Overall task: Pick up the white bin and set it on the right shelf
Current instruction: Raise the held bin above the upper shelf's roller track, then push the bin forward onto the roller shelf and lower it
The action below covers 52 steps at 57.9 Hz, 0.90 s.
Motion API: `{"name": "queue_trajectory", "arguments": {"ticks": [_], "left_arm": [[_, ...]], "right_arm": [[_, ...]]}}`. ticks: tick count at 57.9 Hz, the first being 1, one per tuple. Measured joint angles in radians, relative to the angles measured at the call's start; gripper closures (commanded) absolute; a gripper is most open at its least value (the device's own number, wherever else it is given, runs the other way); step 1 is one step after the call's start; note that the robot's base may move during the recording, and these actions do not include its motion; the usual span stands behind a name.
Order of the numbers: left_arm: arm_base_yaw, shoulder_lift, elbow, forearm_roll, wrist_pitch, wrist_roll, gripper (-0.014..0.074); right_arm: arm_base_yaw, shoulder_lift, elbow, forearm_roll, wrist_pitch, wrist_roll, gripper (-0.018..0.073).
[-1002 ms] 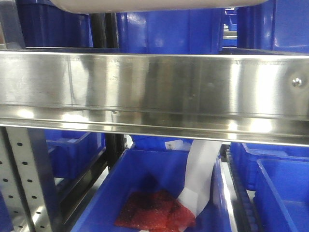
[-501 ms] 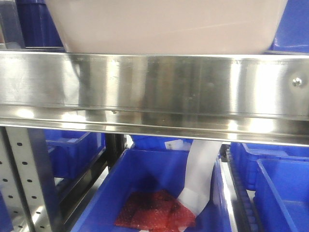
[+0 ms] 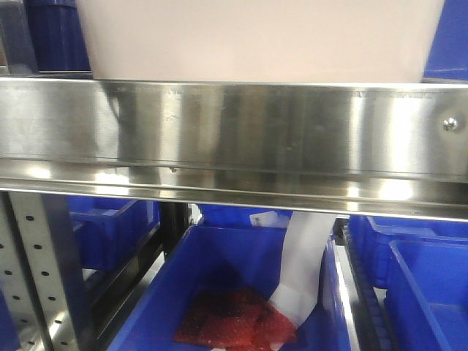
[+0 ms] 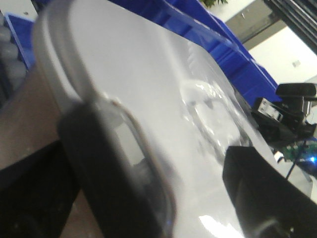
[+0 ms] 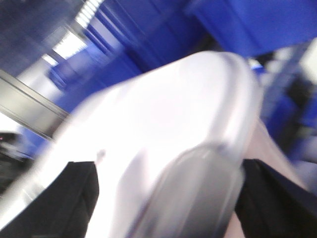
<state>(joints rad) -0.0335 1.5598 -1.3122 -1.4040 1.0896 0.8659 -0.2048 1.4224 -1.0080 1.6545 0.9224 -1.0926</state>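
The bin [image 3: 256, 36] lay broadside, long axis left to right, just above the polished steel shelf [image 3: 234, 131], its base hidden behind the rail. Smooth pinkish plastic, rounded corners, glossy lid [image 4: 148, 74]. Left gripper [image 4: 190, 188] and right gripper [image 5: 163, 203] each clamped the bin.

bin [image 3: 256, 36] behind right shelf [image 3: 234, 131] front rail, crate [image 3: 212, 267] below it, packet [image 3: 234, 319] inside crate, upright [image 3: 44, 270] lower left

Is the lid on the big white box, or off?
On. The glossy lid covers the top of the white bin in both wrist views.
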Motion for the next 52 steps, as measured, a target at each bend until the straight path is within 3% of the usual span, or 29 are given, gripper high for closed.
{"name": "queue_trajectory", "arguments": {"ticks": [21, 30, 39, 47, 52], "left_arm": [[-0.012, 0.002, -0.093, 0.22, 0.067, -0.009, 0.0129], [-0.012, -0.005, -0.148, 0.303, 0.099, -0.013, 0.016], [-0.012, -0.038, -0.193, 0.357, 0.127, -0.018, 0.024], [-0.012, -0.098, -0.21, 0.373, 0.135, -0.042, 0.0374], [-0.012, -0.151, -0.212, 0.404, 0.143, -0.078, 0.0472]], "right_arm": [[0.006, 0.0, -0.146, -0.346, -0.109, -0.008, -0.0075], [0.006, -0.008, -0.186, -0.432, -0.111, -0.008, -0.0075], [0.006, -0.054, -0.188, -0.478, -0.107, -0.014, -0.0074], [0.006, -0.144, -0.188, -0.493, -0.08, -0.007, -0.0069], [0.006, -0.224, -0.188, -0.508, -0.054, 0.029, 0.0014]]}}
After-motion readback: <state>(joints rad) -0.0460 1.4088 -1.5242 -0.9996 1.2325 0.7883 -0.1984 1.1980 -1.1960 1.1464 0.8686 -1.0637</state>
